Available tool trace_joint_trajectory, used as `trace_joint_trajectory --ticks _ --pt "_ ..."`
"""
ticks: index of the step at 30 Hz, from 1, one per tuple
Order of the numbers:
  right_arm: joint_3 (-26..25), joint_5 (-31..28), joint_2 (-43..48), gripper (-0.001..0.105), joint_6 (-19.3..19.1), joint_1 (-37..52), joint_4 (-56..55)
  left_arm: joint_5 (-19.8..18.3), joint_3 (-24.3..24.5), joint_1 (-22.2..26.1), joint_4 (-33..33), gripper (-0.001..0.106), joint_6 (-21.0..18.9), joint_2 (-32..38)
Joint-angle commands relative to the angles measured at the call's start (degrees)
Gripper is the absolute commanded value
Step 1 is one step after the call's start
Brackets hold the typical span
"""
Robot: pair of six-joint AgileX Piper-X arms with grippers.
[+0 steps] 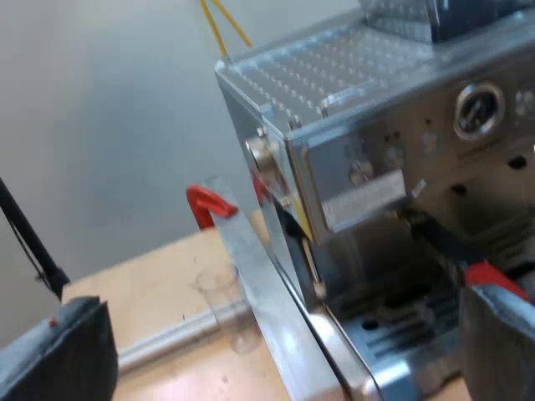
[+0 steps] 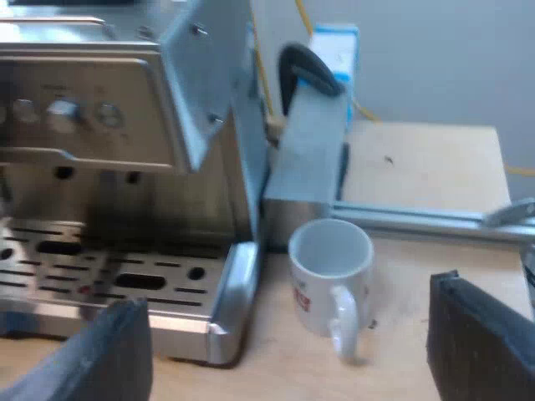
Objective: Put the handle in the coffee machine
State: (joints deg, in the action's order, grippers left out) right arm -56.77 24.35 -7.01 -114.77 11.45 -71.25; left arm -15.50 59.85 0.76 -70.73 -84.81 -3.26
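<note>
Red end of the handle (image 1: pixel 451 251) points outward from the espresso machine (image 1: pixel 376 125) front, long axis slanting down over the drip tray (image 2: pixel 238 284). Left gripper (image 1: pixel 284 334) spread wide, one finger just beside the red end. Right gripper (image 2: pixel 288 338) also spread, over the mug (image 2: pixel 330 267) beside the tray edge. Bare table (image 2: pixel 418 167) beyond.

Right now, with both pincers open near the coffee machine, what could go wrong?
The left pincer is open with one finger beside the red end of the handle at the front of the espresso machine; a careless move could knock it. The mug stands just ahead of the open right pincer, by the drip tray; advancing may tip it.
</note>
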Motion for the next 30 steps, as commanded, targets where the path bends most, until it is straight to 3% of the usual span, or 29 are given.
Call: trace_joint_trajectory --ticks 1,10,15,22,25,30 --pt "-0.4 2.6 2.5 0.07 -0.8 0.4 -1.7 0.2 -0.3 -1.0 -3.2 0.084 0.2 0.7" --pt "-0.4 4.4 10.4 0.07 -0.8 0.4 -8.8 -0.1 -0.5 -2.2 -7.0 0.084 0.2 2.7" --pt "-0.8 6.7 10.3 0.07 -2.1 0.4 -13.9 -1.5 -1.0 -2.9 -9.4 0.084 0.2 4.4" --pt "-0.9 6.8 10.3 0.07 -2.3 0.4 -14.1 -2.1 -6.9 -3.2 -12.7 0.084 0.4 11.9" --pt "-0.9 6.8 10.3 0.07 -2.4 0.4 -14.0 -3.1 -8.4 -3.0 -15.2 0.084 1.3 11.9" --pt "-0.9 6.8 10.3 0.07 -2.5 0.4 -12.4 -2.8 -10.3 -2.9 -10.7 0.084 1.5 11.9"
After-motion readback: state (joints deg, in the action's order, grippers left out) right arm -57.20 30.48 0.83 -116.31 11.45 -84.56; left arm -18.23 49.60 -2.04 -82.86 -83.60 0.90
